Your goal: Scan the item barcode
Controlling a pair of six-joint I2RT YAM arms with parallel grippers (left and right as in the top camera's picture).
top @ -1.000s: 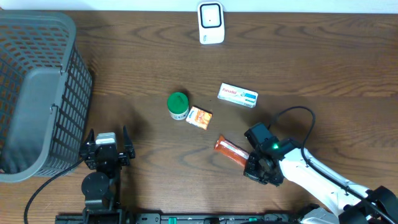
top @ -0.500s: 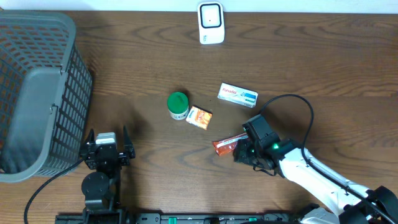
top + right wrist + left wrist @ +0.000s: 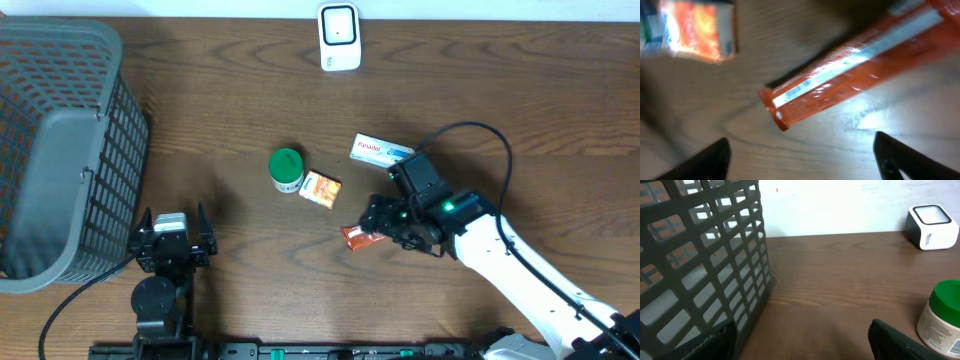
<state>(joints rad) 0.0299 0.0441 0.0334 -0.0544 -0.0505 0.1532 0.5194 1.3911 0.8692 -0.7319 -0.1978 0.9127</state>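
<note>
An orange packet [image 3: 850,65] lies flat on the table with its barcode strip facing up; in the overhead view only its left end [image 3: 353,238] shows beside my right gripper [image 3: 378,224]. That gripper [image 3: 802,162] hovers just over the packet, open, with only table between its fingers. The white scanner [image 3: 339,37] stands at the far edge of the table and also shows as the scanner [image 3: 932,226] in the left wrist view. My left gripper [image 3: 172,243] rests open near the front left, holding nothing.
A large grey basket [image 3: 60,150] fills the left side, close to the left gripper. A green-lidded jar [image 3: 287,170], a small orange box [image 3: 321,189] and a white Panadol box [image 3: 381,152] lie mid-table, just beyond the right gripper.
My right gripper opened and let go of the orange packet, then moved away from the front edge over it. The packet shifted left and turned. The left arm stayed still.
</note>
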